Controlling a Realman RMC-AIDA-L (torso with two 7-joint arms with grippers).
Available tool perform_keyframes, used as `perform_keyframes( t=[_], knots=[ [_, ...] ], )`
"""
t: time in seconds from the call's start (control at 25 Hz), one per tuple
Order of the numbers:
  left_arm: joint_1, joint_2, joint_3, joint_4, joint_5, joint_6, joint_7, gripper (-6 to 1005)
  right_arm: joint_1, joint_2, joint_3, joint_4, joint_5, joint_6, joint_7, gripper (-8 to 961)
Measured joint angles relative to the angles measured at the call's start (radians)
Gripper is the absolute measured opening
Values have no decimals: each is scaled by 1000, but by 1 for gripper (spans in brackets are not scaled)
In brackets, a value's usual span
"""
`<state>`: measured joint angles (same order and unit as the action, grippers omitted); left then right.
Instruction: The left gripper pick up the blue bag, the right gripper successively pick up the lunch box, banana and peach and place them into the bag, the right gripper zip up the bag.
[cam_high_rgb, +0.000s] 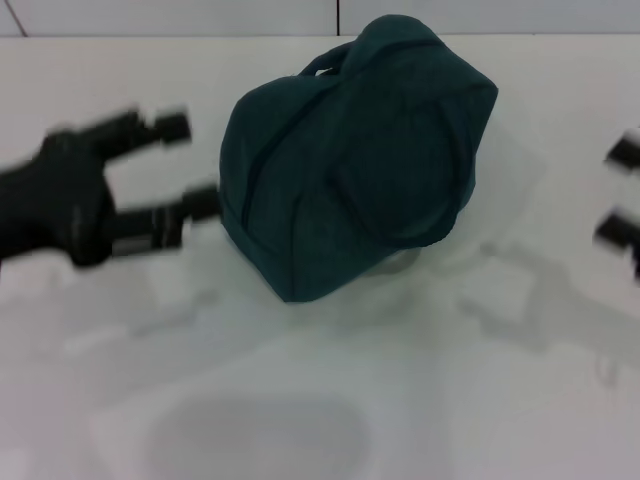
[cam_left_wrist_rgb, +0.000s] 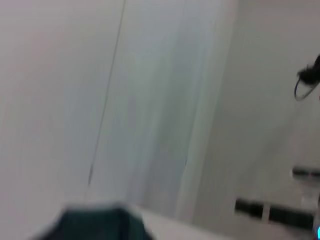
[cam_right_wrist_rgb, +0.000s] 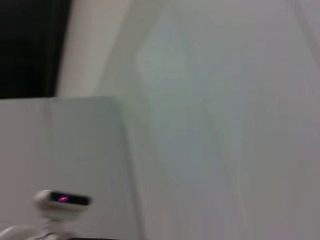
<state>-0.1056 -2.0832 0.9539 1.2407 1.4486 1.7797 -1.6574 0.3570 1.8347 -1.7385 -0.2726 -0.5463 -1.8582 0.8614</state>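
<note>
We take the blue bag (cam_high_rgb: 355, 160) as our landmark. It sits on the white table (cam_high_rgb: 320, 400), closed over its top as far as we can see, with a dark seam running across its upper face and a loop handle (cam_high_rgb: 330, 62) showing at its far side.

Nearest to us, in front of the bag, the table shows only soft shadows.

To the bag's left we see our left gripper (cam_high_rgb: 190, 165), a black claw on a black arm, motion-blurred. Its two fingers are spread well apart and hold nothing; one fingertip (cam_high_rgb: 172, 126) points toward the bag's upper left flank, and the other finger comes close to the bag's lower left side, though we cannot tell whether it touches the fabric.

To the bag's right, well apart from it, our right gripper (cam_high_rgb: 622, 192) shows at the picture's edge as two separate dark fingertips with a clear gap between them, nothing held.

Our left wrist view catches a dark teal corner of the bag (cam_left_wrist_rgb: 97, 225) against pale walls. Our right wrist view shows pale wall panels, a large black area at upper left and a small white device (cam_right_wrist_rgb: 62, 201) with a pink light.

Beyond the bag, the table ends at a pale wall (cam_high_rgb: 200, 15).
</note>
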Motion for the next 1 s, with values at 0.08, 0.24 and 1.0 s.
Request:
perform_keyframes(
  t=[0.08, 0.24, 1.0],
  knots=[
    [27, -3, 5, -44, 49, 17, 74, 874, -1, 1, 0, 1, -77, -9, -29, 813],
    [46, -4, 1, -153, 152, 32, 194, 895, -7, 33, 1, 18, -188, 0, -125, 811],
    [56, 5, -137, -455, 293, 91, 538, 890, -12, 160, 5, 61, -318, 165, -249, 811]
  ],
)
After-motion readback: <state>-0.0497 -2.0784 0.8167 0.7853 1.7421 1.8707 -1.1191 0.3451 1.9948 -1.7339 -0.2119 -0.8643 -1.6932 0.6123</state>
